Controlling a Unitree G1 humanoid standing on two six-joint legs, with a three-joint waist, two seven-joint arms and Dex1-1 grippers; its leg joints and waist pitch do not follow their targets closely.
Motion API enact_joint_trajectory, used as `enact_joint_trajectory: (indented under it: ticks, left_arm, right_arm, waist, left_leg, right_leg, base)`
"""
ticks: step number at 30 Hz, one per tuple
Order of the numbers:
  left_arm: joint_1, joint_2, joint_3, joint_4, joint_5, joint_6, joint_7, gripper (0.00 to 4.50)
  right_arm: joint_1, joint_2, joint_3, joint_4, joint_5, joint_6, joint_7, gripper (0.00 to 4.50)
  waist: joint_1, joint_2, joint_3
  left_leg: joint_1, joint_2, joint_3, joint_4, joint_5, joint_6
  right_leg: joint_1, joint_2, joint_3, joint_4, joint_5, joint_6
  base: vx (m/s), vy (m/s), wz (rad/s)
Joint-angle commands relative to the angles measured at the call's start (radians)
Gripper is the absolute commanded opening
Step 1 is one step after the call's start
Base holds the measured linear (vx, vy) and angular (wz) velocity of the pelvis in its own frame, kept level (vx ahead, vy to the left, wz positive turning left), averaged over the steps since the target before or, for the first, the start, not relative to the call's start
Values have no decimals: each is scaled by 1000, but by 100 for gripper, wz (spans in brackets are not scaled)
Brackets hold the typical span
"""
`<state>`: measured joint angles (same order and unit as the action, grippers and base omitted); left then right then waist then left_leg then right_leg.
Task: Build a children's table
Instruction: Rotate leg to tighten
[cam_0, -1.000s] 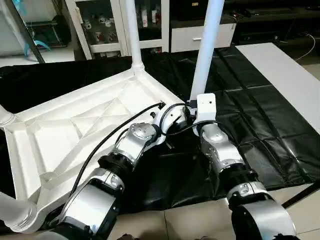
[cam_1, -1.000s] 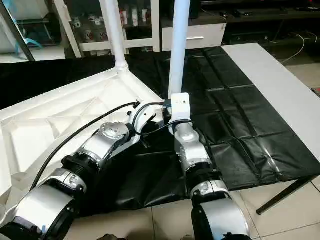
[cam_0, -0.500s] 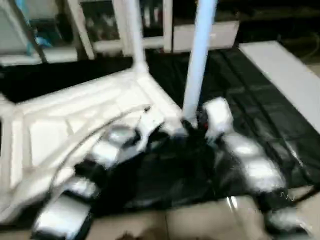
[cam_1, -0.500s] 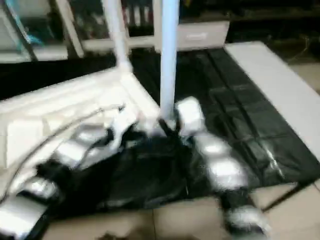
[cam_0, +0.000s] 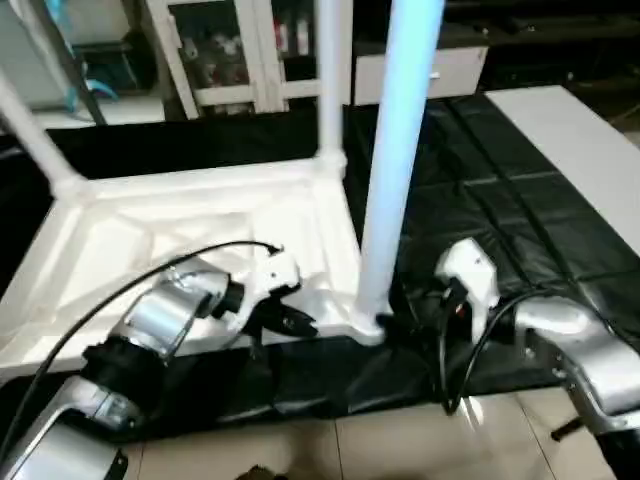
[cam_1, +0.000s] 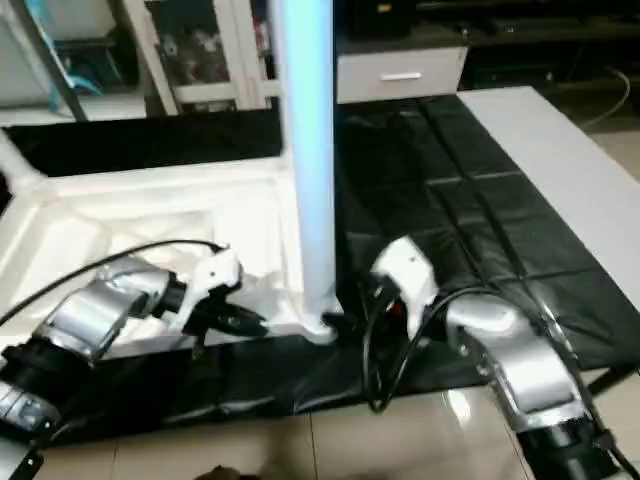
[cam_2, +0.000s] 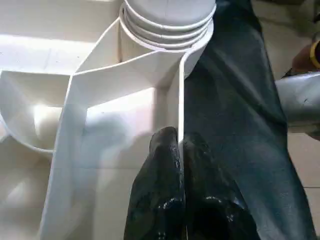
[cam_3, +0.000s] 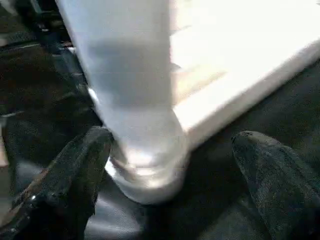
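The children's table lies upside down on the black-covered work table (cam_0: 520, 240), its white square tabletop (cam_0: 180, 230) flat with the ribbed underside facing up and its legs pointing straight up, their long axes upright. Going from the left, a leg (cam_0: 30, 135) rises tilted from the far left corner, its socket just at the rim. Raised diagonal ribs cross the underside between the walls of the rim. Over the near edge of the tabletop the left gripper (cam_0: 300, 322) reaches in, its two black fingers (cam_2: 162, 190) pinching the thin white edge wall between them. Next comes the far middle leg (cam_0: 330, 70), seated in a round corner socket. Then the near leg (cam_0: 395, 150), a smooth white tube, stands in the ringed corner socket (cam_2: 167, 20) at the near right corner. The right gripper (cam_3: 170, 165) is beside that socket with its jaws spread wide, one finger (cam_3: 75, 175) close against the leg's base and the other well apart from it over the black cover.
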<state>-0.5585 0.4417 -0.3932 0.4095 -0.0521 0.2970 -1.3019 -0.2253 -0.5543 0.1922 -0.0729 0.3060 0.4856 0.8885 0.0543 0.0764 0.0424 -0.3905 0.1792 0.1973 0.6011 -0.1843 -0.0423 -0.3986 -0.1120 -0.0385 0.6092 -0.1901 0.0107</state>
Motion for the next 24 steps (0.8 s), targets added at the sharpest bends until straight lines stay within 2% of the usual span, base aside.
enact_joint_trajectory:
  ticks: [1, 6, 9, 10, 12, 14, 15, 16, 24]
  left_arm:
    - [-5, -4, -15, -52, -20, 12, -33, 0]
    - [-5, -9, -17, -66, -15, 26, -28, 0]
    - [-6, -9, -17, -66, -15, 27, -25, 0]
    - [-6, -9, -15, -69, -16, 30, -23, 0]
    - [-5, -9, -15, -70, -15, 31, -22, 0]
    - [-3, -8, -14, -75, -15, 34, -20, 0]
    - [-2, -7, -14, -78, -14, 37, -19, 0]
    - [0, -7, -14, -82, -15, 40, -19, 0]
    - [13, -1, -14, -97, -19, 59, -24, 0]
  right_arm:
    - [-9, -10, 37, -24, 3, 20, 34, 421]
    - [-49, 10, 79, 23, -41, 12, 45, 421]
    - [-68, 19, 86, 49, -54, 9, 36, 421]
    - [-86, 30, 90, 72, -61, 6, 30, 421]
    - [-95, 35, 92, 81, -60, 5, 31, 395]
    - [-106, 40, 96, 88, -60, 7, 34, 375]
    - [-109, 40, 99, 90, -59, 8, 39, 375]
    - [-111, 39, 102, 91, -61, 8, 44, 350]
    - [-114, 36, 113, 115, -66, -1, 74, 298]
  waist:
    - [-5, -7, -59]
    - [-3, -7, -63]
    - [-4, -6, -64]
    - [-2, -9, -64]
    - [-2, -8, -65]
    - [0, -14, -64]
    - [0, -12, -65]
    - [0, -17, -64]
    - [1, -15, -65]
  left_leg:
    - [28, 43, -20, -85, -289, 14]
    - [26, 42, -19, -80, -240, 25]
    - [24, 40, -19, -78, -225, 30]
    - [26, 40, -18, -77, -226, 32]
    - [25, 40, -18, -77, -217, 34]
    - [24, 41, -17, -75, -205, 40]
    - [24, 40, -18, -75, -200, 41]
    - [23, 40, -17, -75, -195, 45]
    - [22, 41, -18, -73, -187, 52]
  right_leg:
    - [35, -26, 25, -75, -199, -231]
    - [36, -26, 24, -69, -140, -237]
    - [38, -26, 23, -66, -124, -245]
    - [37, -26, 23, -67, -127, -246]
    - [38, -26, 23, -66, -119, -248]
    - [38, -26, 24, -66, -112, -248]
    - [39, -26, 24, -64, -110, -248]
    - [40, -26, 23, -65, -112, -245]
    - [40, -27, 23, -64, -128, -242]
  base:
    - [0, 0, 0]
    - [0, 0, 0]
    - [0, 0, 0]
    - [0, 0, 0]
    - [0, 0, 0]
    - [0, 0, 0]
    - [0, 0, 0]
    - [0, 0, 0]
    - [0, 0, 0]
